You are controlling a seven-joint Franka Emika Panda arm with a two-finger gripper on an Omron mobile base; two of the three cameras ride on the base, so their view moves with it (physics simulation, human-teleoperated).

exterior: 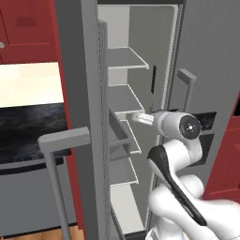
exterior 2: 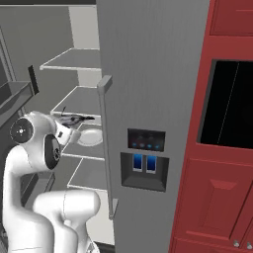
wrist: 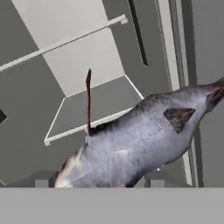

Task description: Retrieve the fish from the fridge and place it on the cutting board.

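Observation:
The fridge [exterior 2: 148, 74] stands with its left door [exterior: 86, 117] swung open, and my arm reaches in among the white shelves [exterior 2: 79, 101]. The fish [wrist: 140, 140], silvery-grey with reddish fins, lies slanted right in front of the hand camera and covers the fingertips. From the right base view the fish [exterior 2: 75, 118] is a thin dark shape at the tip of my gripper [exterior 2: 70, 124], just above a middle shelf. The gripper looks shut on the fish. The cutting board is out of view.
Door bins [exterior: 119, 136] jut from the open left door, close to my wrist. The shut right door carries a long bar handle [exterior 2: 105, 143] and a dark dispenser panel [exterior 2: 144, 158]. A white round dish [exterior 2: 91, 137] sits on the shelf. Red cabinets [exterior 2: 222, 197] stand to the right.

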